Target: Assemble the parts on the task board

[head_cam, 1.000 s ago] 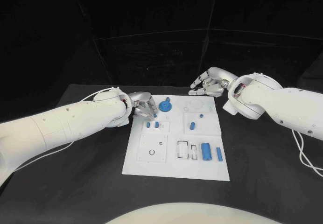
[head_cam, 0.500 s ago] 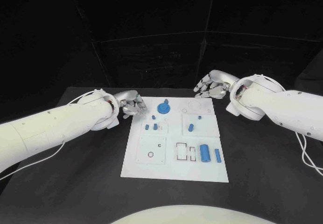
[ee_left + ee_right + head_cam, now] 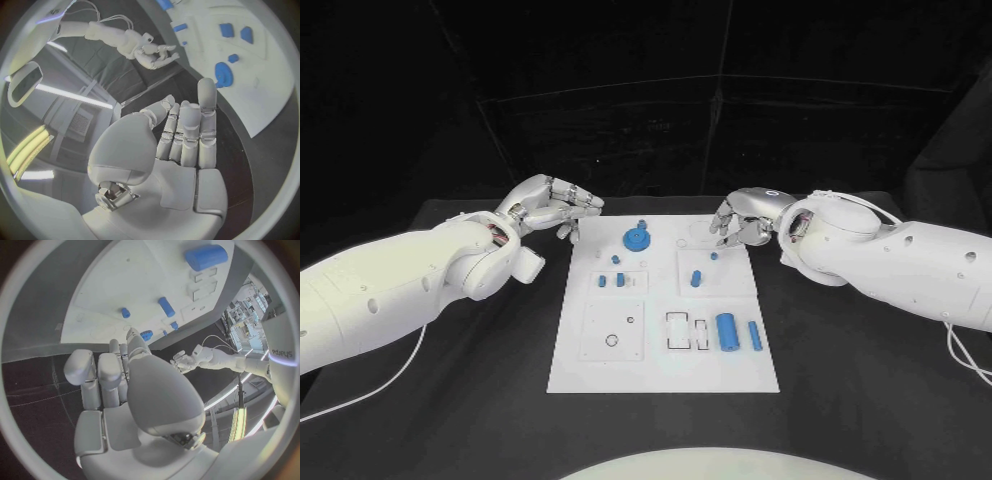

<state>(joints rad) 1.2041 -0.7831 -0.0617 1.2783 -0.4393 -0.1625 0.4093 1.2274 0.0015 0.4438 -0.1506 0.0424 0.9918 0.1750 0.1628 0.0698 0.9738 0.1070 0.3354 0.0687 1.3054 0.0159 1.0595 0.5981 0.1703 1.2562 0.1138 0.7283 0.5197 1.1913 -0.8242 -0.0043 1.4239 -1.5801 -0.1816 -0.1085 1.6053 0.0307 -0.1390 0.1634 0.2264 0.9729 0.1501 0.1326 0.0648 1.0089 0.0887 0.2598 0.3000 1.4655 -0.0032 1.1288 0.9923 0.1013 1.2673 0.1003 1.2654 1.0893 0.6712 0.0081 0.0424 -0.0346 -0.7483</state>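
- The white board (image 3: 661, 330) lies flat in the middle of the black table (image 3: 473, 400), and every other thing here is placed by it.
- On the far part of the board stands a round blue disc (image 3: 636, 238). A little nearer are a few small blue pegs (image 3: 610, 281), and to their right two more small blue pieces (image 3: 700, 279).
- Toward the board's near right corner a thick blue cylinder (image 3: 727, 331) and a thin blue bar (image 3: 754, 335) lie on their sides just beside empty rectangular slots (image 3: 678, 331). Lying loose like this, they seem not yet fitted.
- The near left panel of the board shows a small ring mark (image 3: 612, 341) and no blue part on it.
- The left hand (image 3: 548, 208) hovers off the board's far left corner, fingers close together and holding nothing; the left wrist view shows its palm bare.
- The right hand (image 3: 740, 216) hangs over the board's far right corner with its fingers loosely curved. Nothing can be seen in it, and the right wrist view shows no part between its fingers.
- By this look the assembly is only partly done: some pieces appear to stand in place at the far end, while the cylinder, the bar and the empty slots are left, and neither hand has a part in hand.
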